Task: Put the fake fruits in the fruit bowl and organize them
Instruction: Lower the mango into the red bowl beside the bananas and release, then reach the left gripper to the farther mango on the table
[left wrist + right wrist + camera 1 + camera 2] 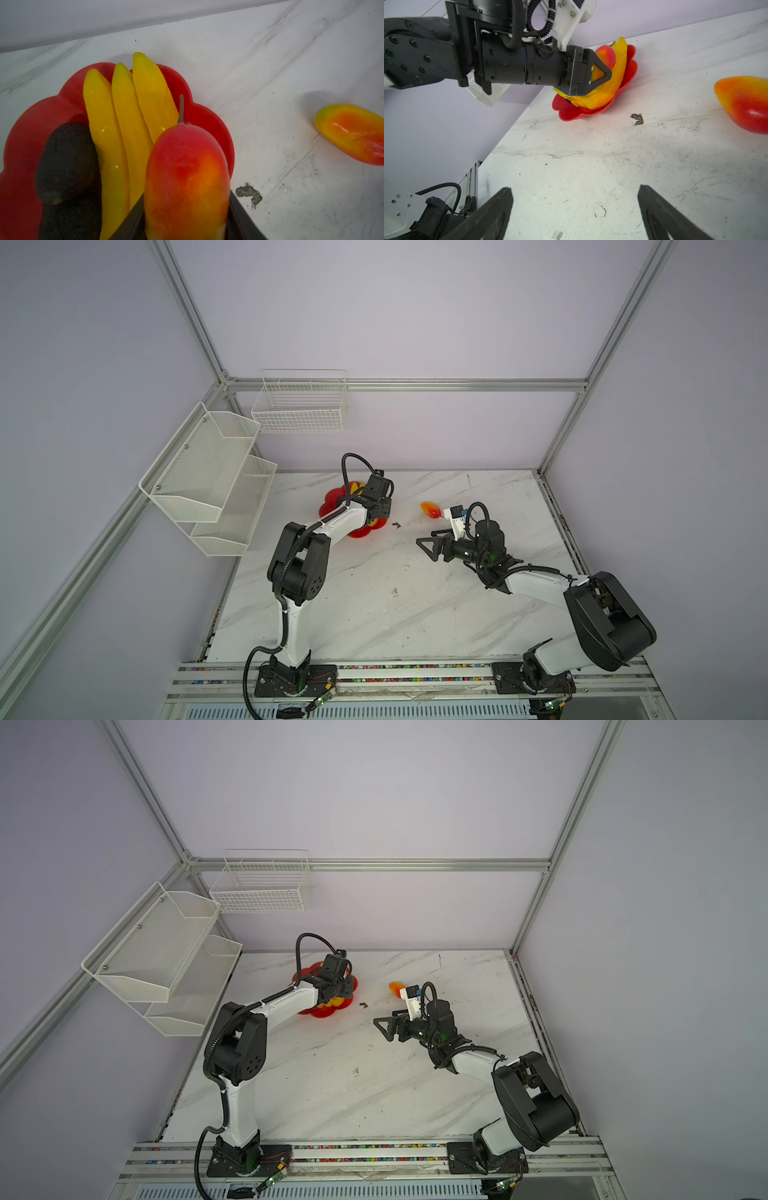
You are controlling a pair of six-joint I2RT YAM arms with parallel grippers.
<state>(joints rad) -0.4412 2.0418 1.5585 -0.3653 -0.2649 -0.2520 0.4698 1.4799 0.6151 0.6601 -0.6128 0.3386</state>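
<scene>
Clearly three bananas (124, 124), maybe two avocados (66, 160), two mangoes (187, 176): left gripper (185, 220) releases one, right gripper (574, 189) gapes.

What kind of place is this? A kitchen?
Probably a robot test lab: two robot arms bolted to a rail, a bare metal frame, and fake bananas in a red bowl.

Both top views look steeply down from high above the near edge of the bench (395, 626), taking in both arms. The wrist cameras sit close behind the left tool (187, 193) and right tool (574, 189), facing ahead; both catch the red bowl (199, 116) and loose mango (353, 133).
</scene>
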